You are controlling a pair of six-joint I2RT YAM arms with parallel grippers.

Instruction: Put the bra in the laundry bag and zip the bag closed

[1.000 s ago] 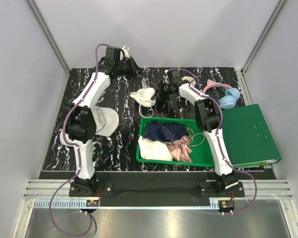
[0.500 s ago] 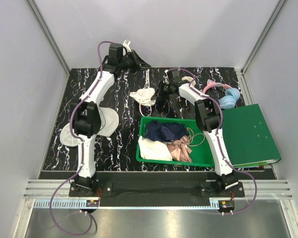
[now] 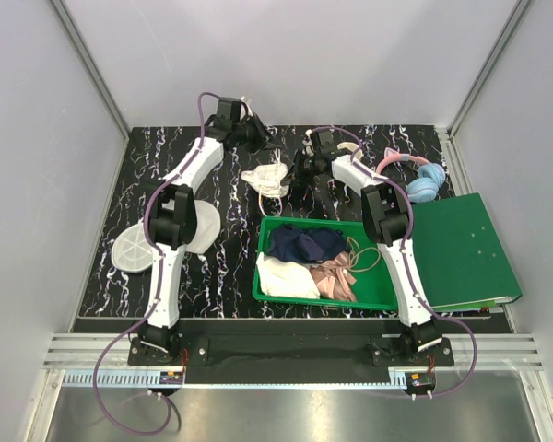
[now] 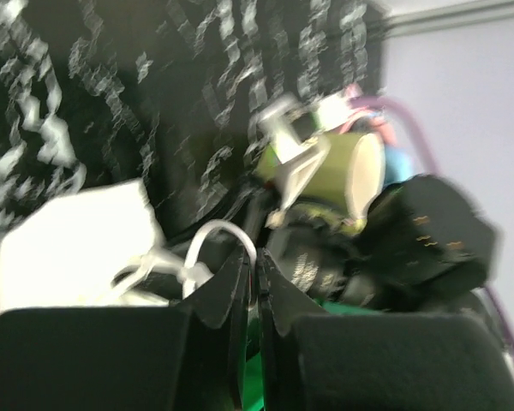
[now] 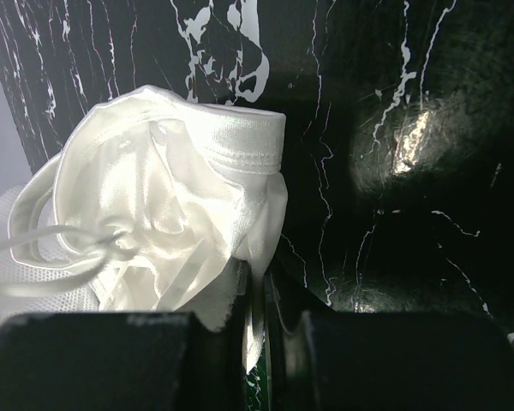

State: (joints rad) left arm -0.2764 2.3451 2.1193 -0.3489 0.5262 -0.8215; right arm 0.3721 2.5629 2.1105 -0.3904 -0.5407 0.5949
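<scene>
The cream-white bra [image 3: 267, 177] lies crumpled on the black marbled table at the back centre. My left gripper [image 3: 262, 141] is just behind it, shut on a thin white strap [image 4: 225, 233] that loops up from a cup [image 4: 68, 248]. My right gripper [image 3: 300, 171] is at the bra's right edge, shut on a fold of its satin fabric [image 5: 171, 188]. The laundry bag [image 3: 134, 250] lies open at the left as two round white mesh halves, partly under my left arm and apart from the bra.
A green tray [image 3: 378, 295] with dark, cream and pink-beige garments sits in front of the bra. A green binder [image 3: 461, 249] lies at the right, with pink and blue headphones [image 3: 419, 180] behind it. A yellow mug [image 4: 347, 175] stands by my right arm.
My left arm has swung right and come down toward the bra with the strap in its jaws, uncovering more of the bag. The right arm has stayed put.
</scene>
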